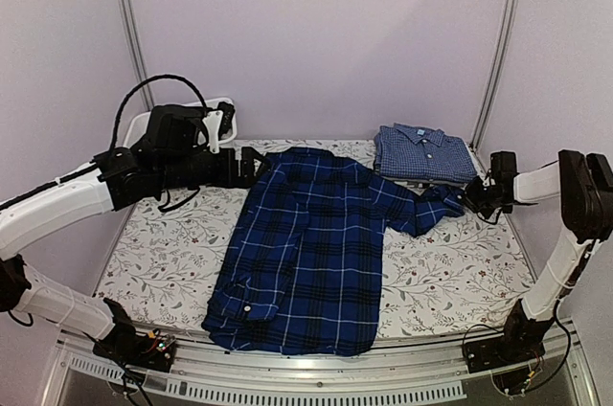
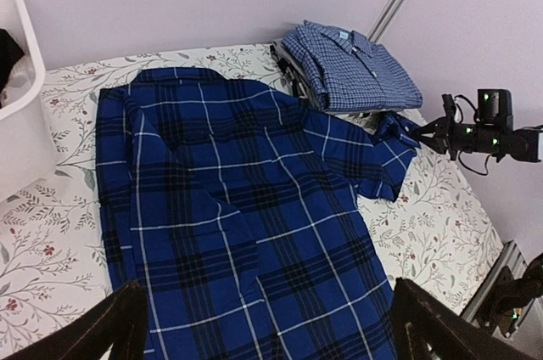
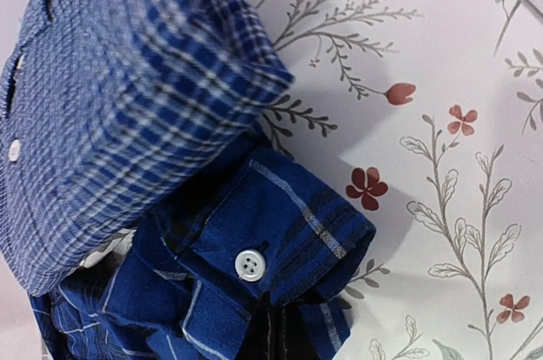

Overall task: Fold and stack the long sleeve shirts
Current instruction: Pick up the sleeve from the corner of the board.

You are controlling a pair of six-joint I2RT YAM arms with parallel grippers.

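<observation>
Here the right gripper (image 1: pixel 471 197) pinches the plaid shirt (image 1: pixel 306 243) by its cuff (image 3: pixel 280 237) at three o'clock, beside the folded checked shirt (image 1: pixel 423 152). The left gripper (image 1: pixel 255 165) gapes wide at ten o'clock.

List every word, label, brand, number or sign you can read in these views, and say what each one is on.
No text can be read in any view.
The neck tag inside the collar of the folded checked shirt: pale blue, too small to read.
The plaid shirt: no label showing; its cuff button bears no legible marking.
</observation>
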